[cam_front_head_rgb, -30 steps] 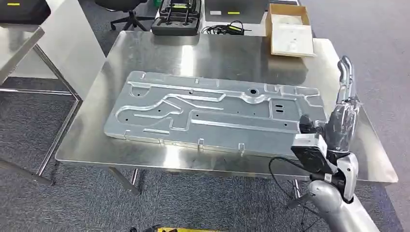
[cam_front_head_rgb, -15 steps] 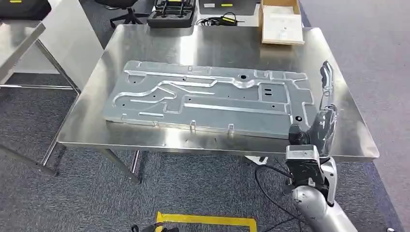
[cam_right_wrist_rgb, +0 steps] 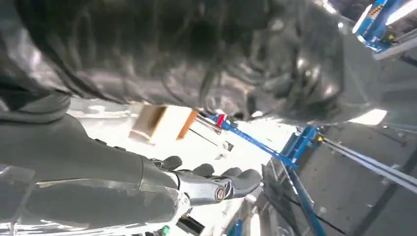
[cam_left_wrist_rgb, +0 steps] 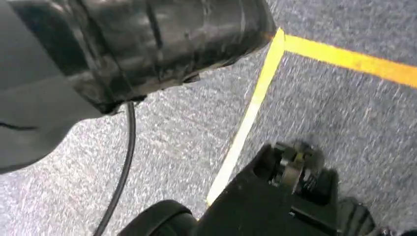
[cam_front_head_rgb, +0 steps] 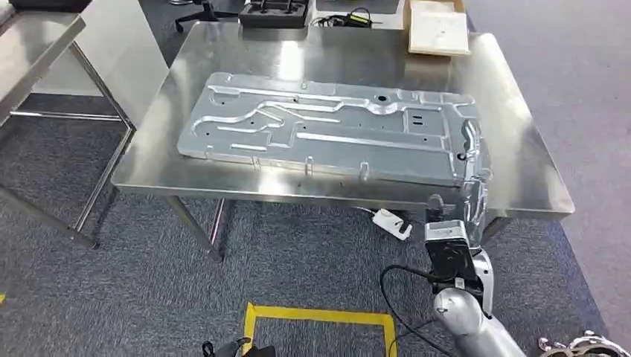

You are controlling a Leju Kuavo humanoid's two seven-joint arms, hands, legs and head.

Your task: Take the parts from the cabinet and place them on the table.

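Observation:
A large ribbed metal plate (cam_front_head_rgb: pixel 335 134) lies flat on the steel table (cam_front_head_rgb: pixel 513 134). My right hand (cam_front_head_rgb: pixel 475 199) is raised at the table's front edge, by the plate's right end. It holds nothing, and its open fingers point upward over the plate's right end. In the right wrist view the hand (cam_right_wrist_rgb: pixel 196 183) shows dark fingers stretched out side by side. My left hand (cam_left_wrist_rgb: pixel 137 44) hangs low over the carpet, and its fingers are hidden.
A cardboard box (cam_front_head_rgb: pixel 437 22) and a black case (cam_front_head_rgb: pixel 274 11) sit at the table's far edge. Another steel table (cam_front_head_rgb: pixel 37 44) stands at the left. A white power strip (cam_front_head_rgb: pixel 391 223) and yellow floor tape (cam_front_head_rgb: pixel 320 316) lie below.
The whole view has shifted, so the camera moved. Relative to the table, my right hand sank a little but stayed near the plate's right end.

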